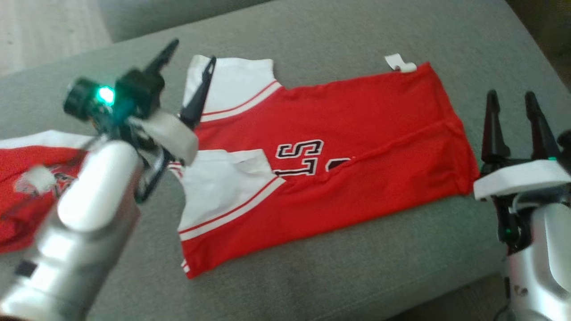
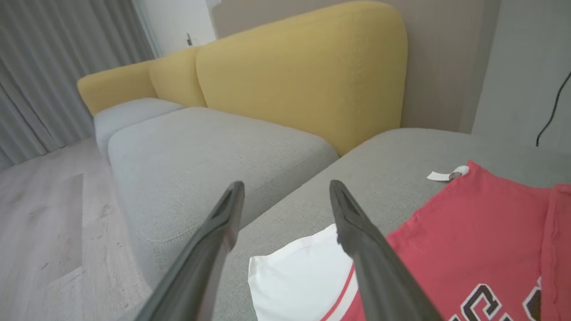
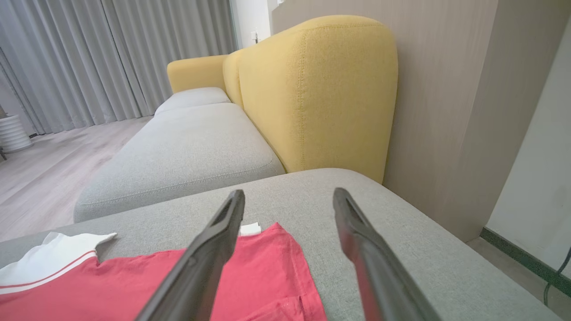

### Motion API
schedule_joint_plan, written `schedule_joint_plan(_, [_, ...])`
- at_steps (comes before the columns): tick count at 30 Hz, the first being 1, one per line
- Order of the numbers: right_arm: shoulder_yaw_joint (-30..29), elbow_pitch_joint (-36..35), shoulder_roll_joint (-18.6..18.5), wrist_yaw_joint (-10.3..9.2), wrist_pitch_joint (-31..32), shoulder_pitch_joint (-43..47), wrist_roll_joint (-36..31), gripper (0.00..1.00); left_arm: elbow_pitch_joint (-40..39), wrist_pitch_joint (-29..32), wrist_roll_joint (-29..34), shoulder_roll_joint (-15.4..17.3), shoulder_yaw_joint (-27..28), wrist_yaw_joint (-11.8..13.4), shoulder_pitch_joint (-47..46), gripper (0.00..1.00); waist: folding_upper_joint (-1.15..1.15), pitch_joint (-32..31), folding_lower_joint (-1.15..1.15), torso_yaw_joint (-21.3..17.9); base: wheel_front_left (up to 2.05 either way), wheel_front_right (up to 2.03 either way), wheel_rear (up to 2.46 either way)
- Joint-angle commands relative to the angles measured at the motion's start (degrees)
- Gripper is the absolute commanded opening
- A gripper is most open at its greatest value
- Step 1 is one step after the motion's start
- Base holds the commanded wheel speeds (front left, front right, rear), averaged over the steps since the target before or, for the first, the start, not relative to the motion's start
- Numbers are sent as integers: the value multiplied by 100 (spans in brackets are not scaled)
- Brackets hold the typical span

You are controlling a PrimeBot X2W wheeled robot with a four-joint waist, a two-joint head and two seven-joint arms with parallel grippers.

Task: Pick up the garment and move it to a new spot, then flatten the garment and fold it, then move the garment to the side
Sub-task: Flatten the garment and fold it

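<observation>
A red garment with white sleeves and black lettering lies folded lengthwise on the grey sofa cushion. A white tag sticks out at its far right corner. My left gripper hovers open over the garment's left end, above a white sleeve. Its fingers hold nothing. My right gripper stands open just off the garment's right edge, with the red cloth below and to the left of its fingers.
A second red and white garment lies at the far left, partly behind my left forearm. Yellow backrests and another grey seat lie beyond the cushion. Wooden floor and grey curtains are to the left.
</observation>
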Motion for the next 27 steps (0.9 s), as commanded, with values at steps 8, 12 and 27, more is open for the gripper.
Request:
schedule_joint_plan(8, [412,-199,120,-5,-164,-451,-21,100,1007,773,-150,419,-160,-545,-1503,100,0,428,-1,-604,0,0,0])
schedule_joint_plan(12, [528,-150,170,-5,-244,-520,-21,100,1509,1244,-602,591,-568,-589,-1854,100,0,535,-1,-772,0,0,0])
schedule_joint_plan(27, [900,-162,258,-5,-448,-704,126,100,2509,1915,-1526,1321,-1482,-592,-2663,100,0,1124,-1,-1338,0,0,0])
